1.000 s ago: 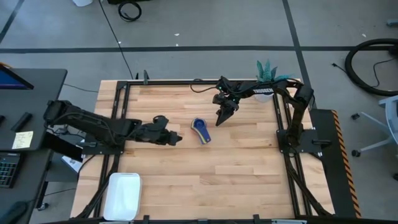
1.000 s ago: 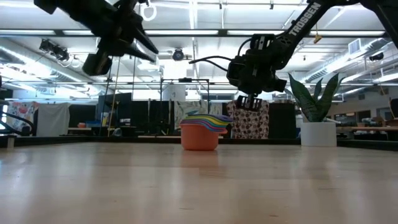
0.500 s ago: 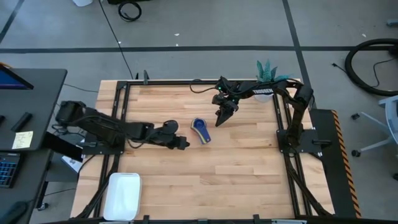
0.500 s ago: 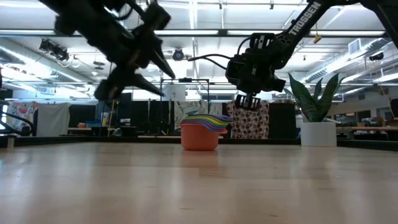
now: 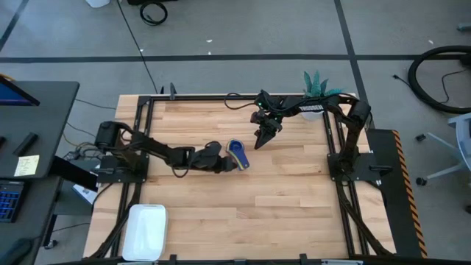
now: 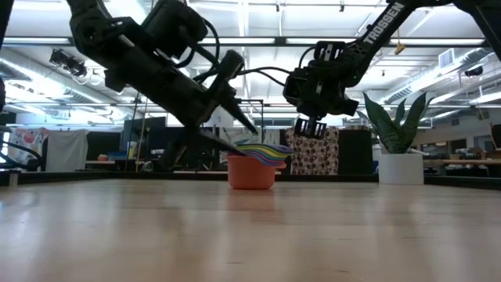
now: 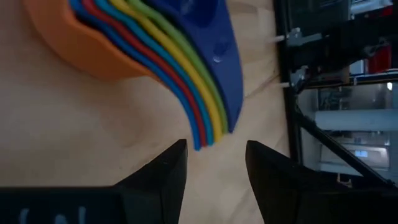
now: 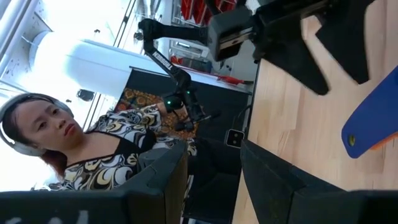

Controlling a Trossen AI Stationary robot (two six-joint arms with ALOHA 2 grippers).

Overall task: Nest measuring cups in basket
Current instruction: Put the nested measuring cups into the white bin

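The stacked measuring cups sit at the centre of the bench. The left end effector, fingers spread, reaches their handles. The right end effector hovers above-right, fingers apart, empty. The white basket lies lower left.

The stacked coloured plastic measuring cups are cut off by the left wrist view's edge; only the stacked handles show whole.

The white shallow plastic basket is in full view at the bench's front left corner.
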